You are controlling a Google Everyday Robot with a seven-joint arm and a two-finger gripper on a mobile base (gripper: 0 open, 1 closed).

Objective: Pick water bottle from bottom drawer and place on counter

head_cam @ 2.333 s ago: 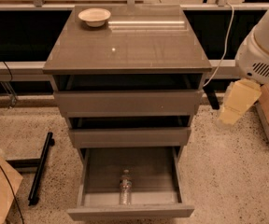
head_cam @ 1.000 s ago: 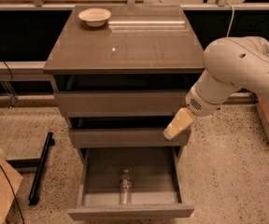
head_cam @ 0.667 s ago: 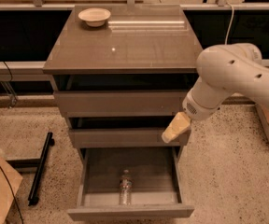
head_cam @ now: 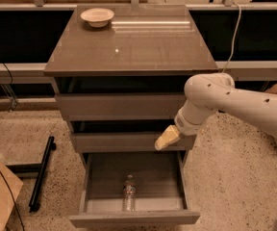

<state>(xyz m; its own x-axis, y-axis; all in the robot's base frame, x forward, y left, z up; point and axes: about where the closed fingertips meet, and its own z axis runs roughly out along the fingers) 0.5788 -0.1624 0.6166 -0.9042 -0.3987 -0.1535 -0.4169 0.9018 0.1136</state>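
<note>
The counter surface (head_cam: pixel 143 47) lies above and behind the hand. The open bottom drawer (head_cam: pixel 133 218) sits below it. The hand (head_cam: pixel 166 137) hovers over the drawer's right rear corner; whether it is apart or together I cannot tell. The water bottle (head_cam: pixel 129 192) is down-left of the hand, nearer the drawer front, with its cap pointing rearward.

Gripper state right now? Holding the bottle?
Gripper: open or closed cannot be told; it hangs by the right end of the middle drawer, above the bottom drawer, clear of the water bottle inside it.
</note>
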